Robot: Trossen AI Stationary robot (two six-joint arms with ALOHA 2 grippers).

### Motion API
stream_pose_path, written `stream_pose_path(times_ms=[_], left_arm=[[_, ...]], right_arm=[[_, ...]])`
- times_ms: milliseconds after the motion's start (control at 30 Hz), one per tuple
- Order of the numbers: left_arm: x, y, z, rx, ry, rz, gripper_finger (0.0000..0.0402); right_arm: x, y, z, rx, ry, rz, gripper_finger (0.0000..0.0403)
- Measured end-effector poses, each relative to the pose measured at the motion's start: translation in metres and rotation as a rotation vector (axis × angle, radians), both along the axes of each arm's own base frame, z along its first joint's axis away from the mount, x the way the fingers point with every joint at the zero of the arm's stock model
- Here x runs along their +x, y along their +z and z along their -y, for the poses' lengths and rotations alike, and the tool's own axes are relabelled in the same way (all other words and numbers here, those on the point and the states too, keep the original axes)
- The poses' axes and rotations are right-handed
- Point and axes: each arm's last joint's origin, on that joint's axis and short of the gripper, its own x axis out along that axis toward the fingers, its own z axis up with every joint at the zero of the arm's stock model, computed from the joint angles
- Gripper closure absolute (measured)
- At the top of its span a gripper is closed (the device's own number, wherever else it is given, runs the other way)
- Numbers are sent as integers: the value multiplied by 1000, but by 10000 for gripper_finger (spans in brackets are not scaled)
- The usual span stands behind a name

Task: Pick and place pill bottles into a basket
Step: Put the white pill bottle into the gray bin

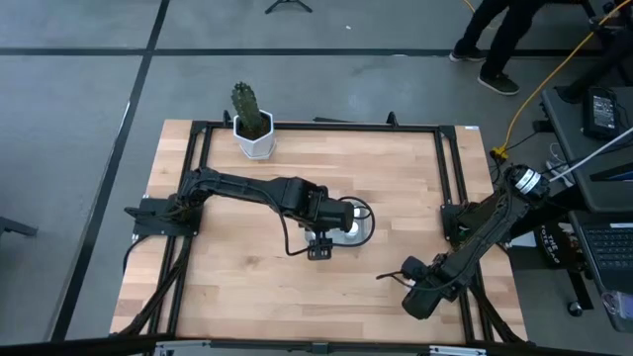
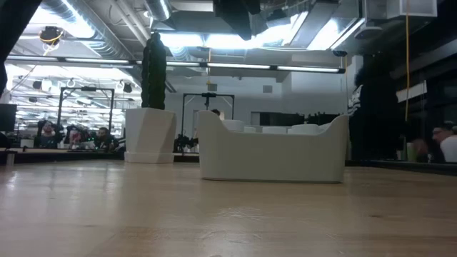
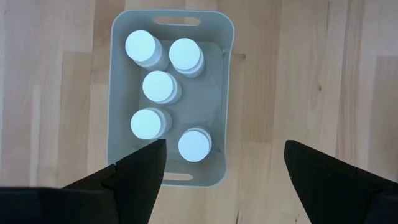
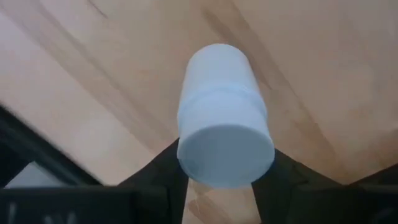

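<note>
The pale grey-blue basket (image 3: 117, 93) sits mid-table and holds several white pill bottles (image 3: 160, 86), upright with caps up. In the low view the basket (image 2: 271, 158) stands on the wood, caps showing just above its rim. My left gripper (image 3: 224, 171) hovers open above the basket (image 1: 368, 220), touching nothing. Near the table's right front, my right gripper (image 1: 406, 272) points down and is shut on one more pill bottle (image 4: 222, 118). My right gripper pinches the pill bottle between its two fingers (image 4: 163, 171), which sit on opposite sides of the bottle just below its cap (image 4: 186, 134). The fingers come from above, pointing down. The bottle is tipped well over; I cannot tell whether its base rests on the table.
A white hexagonal pot with a cactus (image 1: 253, 133) stands at the table's far edge, left of centre. A black frame (image 1: 445, 158) runs around the tabletop. People and equipment stand beyond the table's right side. Bare wood lies between the right gripper and the basket.
</note>
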Motion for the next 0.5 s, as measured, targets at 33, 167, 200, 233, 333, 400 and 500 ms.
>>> stream_pose_path(times_ms=[33,167,200,233,333,400,500], left_arm=[[0,0,0,2,-3,-6,84],[-5,-2,-1,19,-13,-53,84],[-6,-2,-1,25,-12,-63,84],[-7,-2,-2,29,-9,-73,84],[-8,-3,-2,45,1,-80,84],[-7,-3,-2,43,8,-79,84],[-7,-3,-2,43,10,-79,84]], right_arm=[[0,4,2,3,2,17,267],[-2,19,17,-34,-7,60,267],[-3,23,21,-35,-12,68,267],[-3,26,25,-38,-18,71,267],[-5,35,32,-31,-18,90,267],[-6,40,35,-19,-22,107,267],[-5,42,38,-11,-23,117,267]])
